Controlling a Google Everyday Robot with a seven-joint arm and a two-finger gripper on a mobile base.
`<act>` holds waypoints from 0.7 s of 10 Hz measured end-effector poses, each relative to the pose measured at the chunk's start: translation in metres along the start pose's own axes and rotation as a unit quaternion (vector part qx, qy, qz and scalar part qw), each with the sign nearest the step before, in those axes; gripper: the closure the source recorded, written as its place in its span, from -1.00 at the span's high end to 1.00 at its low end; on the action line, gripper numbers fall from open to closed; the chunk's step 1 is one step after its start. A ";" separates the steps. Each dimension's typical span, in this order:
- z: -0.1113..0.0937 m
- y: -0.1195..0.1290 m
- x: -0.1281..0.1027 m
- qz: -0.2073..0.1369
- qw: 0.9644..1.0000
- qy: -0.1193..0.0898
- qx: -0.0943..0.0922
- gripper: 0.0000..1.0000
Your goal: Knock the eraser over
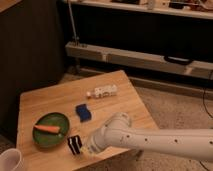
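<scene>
The eraser is a small black block with two white stripes. It stands upright near the front edge of the wooden table, just right of the green plate. My gripper is at the end of the white arm, which reaches in from the right. It is well above the table and near the eraser. I cannot tell whether it touches the eraser.
A green plate holding a carrot lies left of the eraser. A blue sponge-like block sits behind it. A small bottle lies on its side farther back. A white cup stands at the front left corner.
</scene>
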 end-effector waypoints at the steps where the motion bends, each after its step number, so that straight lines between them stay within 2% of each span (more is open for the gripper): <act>1: 0.008 0.001 0.013 0.001 1.000 0.012 0.012 -0.70; 2: 0.016 0.002 0.027 0.003 0.999 0.020 0.025 -0.70; 3: 0.019 0.005 0.037 0.007 0.999 0.027 0.029 -0.70; 4: 0.019 0.008 0.043 0.016 0.999 0.029 0.025 -0.70; 5: 0.015 0.012 0.045 0.028 0.999 0.027 0.007 -0.70; 6: 0.009 0.014 0.043 0.037 0.999 0.023 -0.020 -0.67; 7: 0.000 0.014 0.041 0.039 0.997 0.023 -0.063 -0.59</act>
